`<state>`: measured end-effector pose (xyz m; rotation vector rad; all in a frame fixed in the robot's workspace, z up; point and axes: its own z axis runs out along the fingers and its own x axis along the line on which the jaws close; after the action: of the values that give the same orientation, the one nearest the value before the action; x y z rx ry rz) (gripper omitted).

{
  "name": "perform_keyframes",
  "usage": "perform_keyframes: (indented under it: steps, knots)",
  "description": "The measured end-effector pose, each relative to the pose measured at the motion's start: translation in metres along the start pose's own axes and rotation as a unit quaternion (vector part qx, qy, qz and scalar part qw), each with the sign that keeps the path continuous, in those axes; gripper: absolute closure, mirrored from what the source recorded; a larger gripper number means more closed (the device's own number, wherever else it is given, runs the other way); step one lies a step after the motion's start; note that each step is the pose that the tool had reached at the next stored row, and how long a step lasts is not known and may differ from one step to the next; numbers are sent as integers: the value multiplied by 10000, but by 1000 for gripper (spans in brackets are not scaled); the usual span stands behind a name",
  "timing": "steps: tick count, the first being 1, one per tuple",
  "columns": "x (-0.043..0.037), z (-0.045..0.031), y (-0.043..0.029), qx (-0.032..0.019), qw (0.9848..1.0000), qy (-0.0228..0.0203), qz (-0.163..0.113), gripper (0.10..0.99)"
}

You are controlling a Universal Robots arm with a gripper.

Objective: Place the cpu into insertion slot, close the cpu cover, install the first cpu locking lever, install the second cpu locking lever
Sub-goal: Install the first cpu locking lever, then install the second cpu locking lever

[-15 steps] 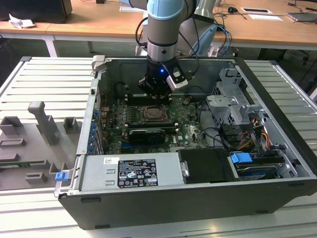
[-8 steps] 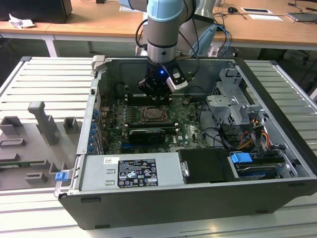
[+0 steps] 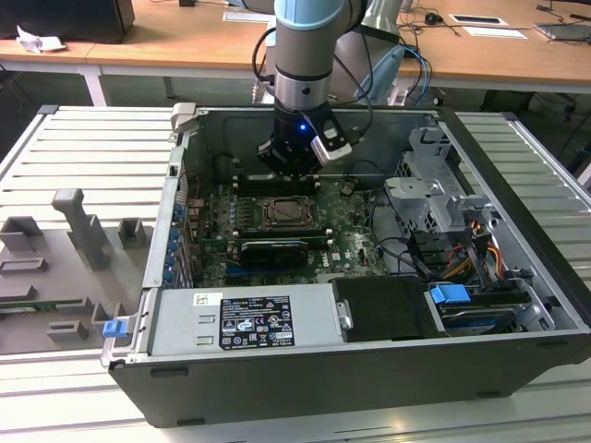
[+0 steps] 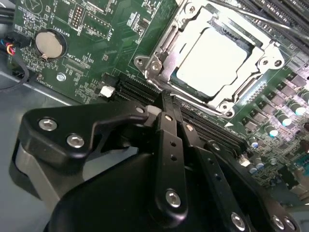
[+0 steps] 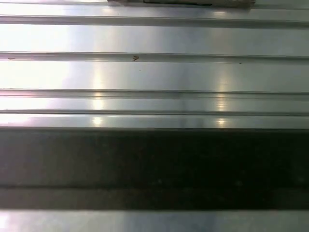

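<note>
In the second wrist view the cpu (image 4: 215, 60) lies flat in the insertion slot (image 4: 219, 107), its pale face showing through the window of the cpu cover (image 4: 166, 58). The silvery cover lies down around the chip. A thin metal lever rod (image 4: 251, 17) runs along the socket's far side. My gripper (image 4: 170, 104) hangs just short of the socket's edge, black fingers (image 4: 169, 145) pressed together and shut, nothing between them. In the exterior view the gripper (image 3: 291, 175) reaches down into the open computer case, just behind the socket (image 3: 288, 214) on the green board.
A coin battery (image 4: 50, 43) and long black memory slots (image 4: 203, 125) lie beside the socket. The case holds a power supply (image 3: 245, 318) in front and a drive cage (image 3: 434, 185) with cables at the exterior view's right. Grey fixtures (image 3: 78, 231) stand on the ribbed table.
</note>
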<state>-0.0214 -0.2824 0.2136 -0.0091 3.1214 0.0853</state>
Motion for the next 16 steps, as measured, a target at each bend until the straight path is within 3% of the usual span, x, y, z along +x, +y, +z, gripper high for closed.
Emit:
perform_keyframes:
  steps: [12,16]
  knots:
    - [0,-3,-48,1,10000,0,0,984]
    - [0,-7,-129,0,10000,0,0,984]
